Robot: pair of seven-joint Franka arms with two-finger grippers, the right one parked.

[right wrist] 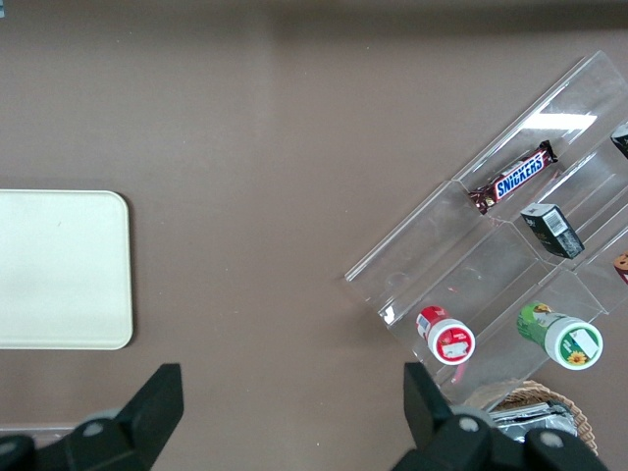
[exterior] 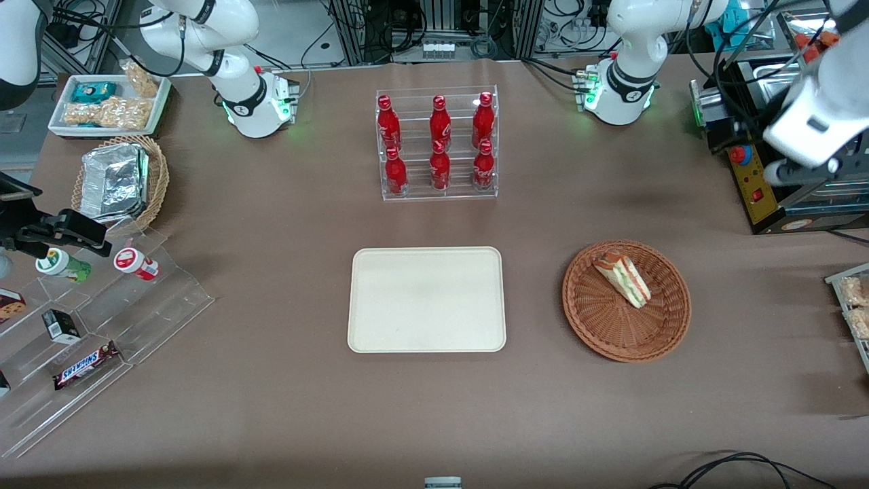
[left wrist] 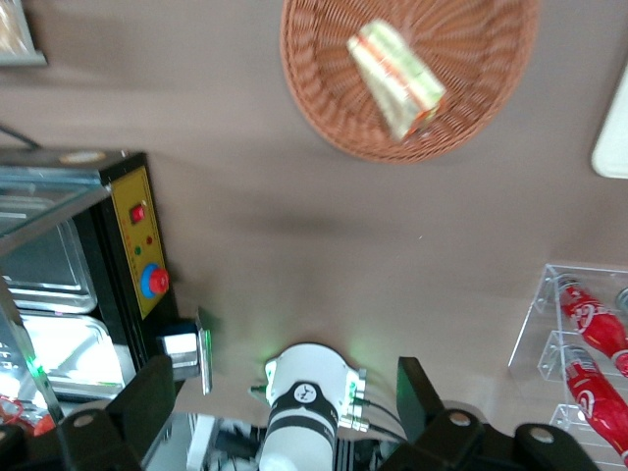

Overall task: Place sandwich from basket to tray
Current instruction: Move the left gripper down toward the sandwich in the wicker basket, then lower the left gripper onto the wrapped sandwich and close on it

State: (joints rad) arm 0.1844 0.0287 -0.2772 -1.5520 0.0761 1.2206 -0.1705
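The sandwich (exterior: 623,278), a wrapped white-bread wedge with green and pink-red filling, lies in the round reddish-brown wicker basket (exterior: 611,329) toward the working arm's end. The cream-beige tray (exterior: 426,299) lies flat beside the basket, at mid-table, with nothing on it. My left gripper (exterior: 781,175) hangs high over the working arm's end, farther from the front camera than the basket and well apart from it. In the left wrist view its fingers (left wrist: 147,402) stand wide apart with nothing between them; the sandwich (left wrist: 394,78), basket (left wrist: 471,108) and a tray corner (left wrist: 613,137) show there.
A clear rack of red bottles (exterior: 438,146) stands farther back than the tray. A black-and-yellow control box with a red button (exterior: 747,170) and metal pans sit under the gripper. Wrapped snacks (exterior: 852,305) lie at the working arm's table edge. A clear stand (exterior: 88,326) is at the parked arm's end.
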